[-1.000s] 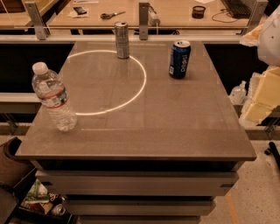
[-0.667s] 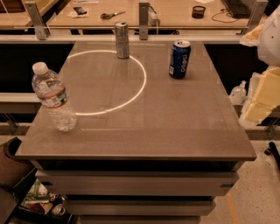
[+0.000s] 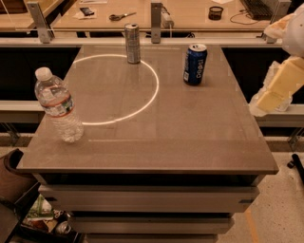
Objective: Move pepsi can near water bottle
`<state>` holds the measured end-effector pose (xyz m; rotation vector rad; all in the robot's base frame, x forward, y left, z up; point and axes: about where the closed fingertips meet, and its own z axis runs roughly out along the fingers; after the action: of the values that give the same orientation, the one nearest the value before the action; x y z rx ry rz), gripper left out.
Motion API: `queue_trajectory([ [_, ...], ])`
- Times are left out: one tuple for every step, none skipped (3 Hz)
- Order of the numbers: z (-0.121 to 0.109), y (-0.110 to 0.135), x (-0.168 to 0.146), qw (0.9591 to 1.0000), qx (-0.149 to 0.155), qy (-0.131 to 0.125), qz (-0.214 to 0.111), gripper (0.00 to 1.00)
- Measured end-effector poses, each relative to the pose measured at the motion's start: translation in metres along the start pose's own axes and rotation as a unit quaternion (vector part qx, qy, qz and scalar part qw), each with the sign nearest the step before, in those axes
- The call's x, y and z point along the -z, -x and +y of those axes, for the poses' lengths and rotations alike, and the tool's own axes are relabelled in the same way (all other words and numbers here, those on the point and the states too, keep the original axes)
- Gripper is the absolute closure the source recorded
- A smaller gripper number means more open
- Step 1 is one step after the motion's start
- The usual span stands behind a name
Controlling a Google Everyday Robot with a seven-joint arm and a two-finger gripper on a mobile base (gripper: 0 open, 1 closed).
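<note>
The pepsi can is short and dark blue with a silver top. It stands upright at the far right of the grey table. The water bottle is clear with a white cap and a red-and-white label band. It stands upright near the table's left edge, far from the can. My gripper hangs on the cream-coloured arm off the table's right edge, to the right of the pepsi can and well apart from it. It holds nothing that I can see.
A taller slim silver-grey can stands at the table's far edge, on a bright ring of light. Behind is a wooden counter with scissors and small items. Clutter lies on the floor at lower left.
</note>
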<state>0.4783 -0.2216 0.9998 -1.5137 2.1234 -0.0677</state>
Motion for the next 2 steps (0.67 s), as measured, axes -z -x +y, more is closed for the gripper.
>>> queue_trajectory([
  [-0.026,0.003,-0.015,0.9979,-0.027,-0.023,-0.054,0.00],
  [-0.048,0.003,-0.041,0.9908,-0.052,-0.050,-0.115,0.00],
])
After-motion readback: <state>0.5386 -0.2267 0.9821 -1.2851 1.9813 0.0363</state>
